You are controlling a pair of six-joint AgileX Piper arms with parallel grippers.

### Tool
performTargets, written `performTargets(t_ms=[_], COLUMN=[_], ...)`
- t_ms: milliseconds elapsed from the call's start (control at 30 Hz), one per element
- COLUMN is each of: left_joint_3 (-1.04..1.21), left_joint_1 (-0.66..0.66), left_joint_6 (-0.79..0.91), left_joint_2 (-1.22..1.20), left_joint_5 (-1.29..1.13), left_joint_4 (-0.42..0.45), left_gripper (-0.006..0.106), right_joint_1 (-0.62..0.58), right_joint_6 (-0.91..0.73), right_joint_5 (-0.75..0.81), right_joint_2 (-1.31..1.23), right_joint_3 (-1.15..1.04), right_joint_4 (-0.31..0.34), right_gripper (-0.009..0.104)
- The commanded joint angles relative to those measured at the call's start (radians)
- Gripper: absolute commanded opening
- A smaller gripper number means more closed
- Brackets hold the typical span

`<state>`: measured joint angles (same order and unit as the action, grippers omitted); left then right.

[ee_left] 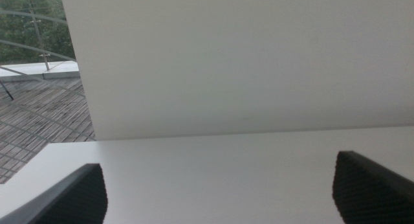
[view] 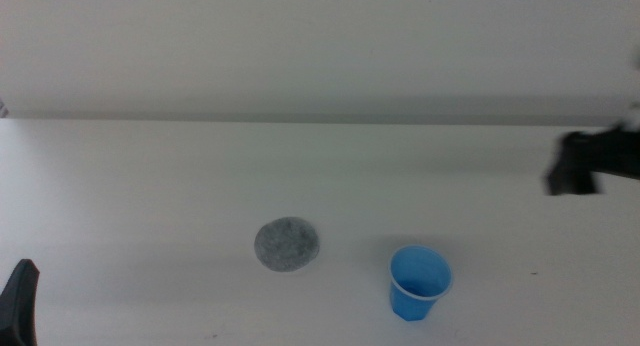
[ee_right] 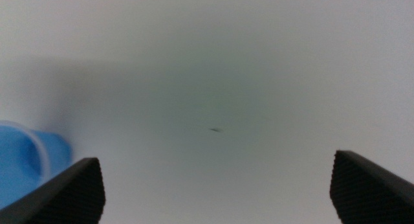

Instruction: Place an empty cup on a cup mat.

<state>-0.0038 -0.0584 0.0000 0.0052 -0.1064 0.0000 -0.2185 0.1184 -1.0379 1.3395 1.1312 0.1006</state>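
Cup: blue, white-rimmed, shown upright and empty on the white surface. It is located below and inward of the right hand, well apart from it, and is touched by nothing. In the right wrist view the cup is caught only at the picture's edge, just beside one jaw and outside the gap.

Cup mat: grey, speckled, round, laid flat on the surface. It is found beside the cup, on the side away from the right hand, separated from the cup by a strip of bare surface. Nothing is set on it.

Right hand: held above the surface near the right edge of the middle view; its jaws are spread wide, with nothing between them.

Left hand: seen at the lower left corner of the middle view, well apart from both mat and cup; its jaws are spread wide, with nothing gripped.
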Motion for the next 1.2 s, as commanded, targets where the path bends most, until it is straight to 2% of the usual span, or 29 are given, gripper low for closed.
performTargets(t_ms=[0, 133, 233, 333, 500, 733, 867, 1000, 1167], left_joint_3=[0.041, 0.041, 0.041, 0.041, 0.041, 0.041, 0.041, 0.041, 0.041], left_joint_1=[0.008, 0.008, 0.008, 0.008, 0.008, 0.008, 0.008, 0.008, 0.008], left_joint_6=[0.000, 0.000, 0.000, 0.000, 0.000, 0.000, 0.000, 0.000, 0.000], left_joint_2=[-0.042, -0.042, -0.042, -0.042, -0.042, -0.042, -0.042, -0.042, -0.042], left_joint_5=[0.012, 0.012, 0.012, 0.012, 0.012, 0.012, 0.012, 0.012, 0.012], left_joint_4=[0.000, 0.000, 0.000, 0.000, 0.000, 0.000, 0.000, 0.000, 0.000], left_gripper=[0.094, 0.094, 0.094, 0.094, 0.094, 0.094, 0.094, 0.094, 0.094], right_joint_1=[-0.091, -0.207, -0.283, -0.326, -0.341, -0.341, -0.328, -0.320, -0.320], right_joint_6=[0.055, 0.108, 0.152, 0.182, 0.186, 0.225, 0.225, 0.264, 0.282], right_joint_5=[-0.020, -0.022, -0.006, 0.008, 0.017, -0.020, -0.046, -0.053, -0.050], right_joint_2=[0.111, 0.271, 0.343, 0.393, 0.437, 0.436, 0.434, 0.432, 0.436], right_joint_3=[0.075, 0.153, 0.175, 0.179, 0.179, 0.179, 0.179, 0.179, 0.179], right_joint_4=[0.015, -0.052, -0.055, -0.063, -0.129, -0.101, -0.124, -0.088, -0.101], right_gripper=[0.093, 0.089, 0.083, 0.079, 0.079, 0.079, 0.079, 0.075, 0.071])
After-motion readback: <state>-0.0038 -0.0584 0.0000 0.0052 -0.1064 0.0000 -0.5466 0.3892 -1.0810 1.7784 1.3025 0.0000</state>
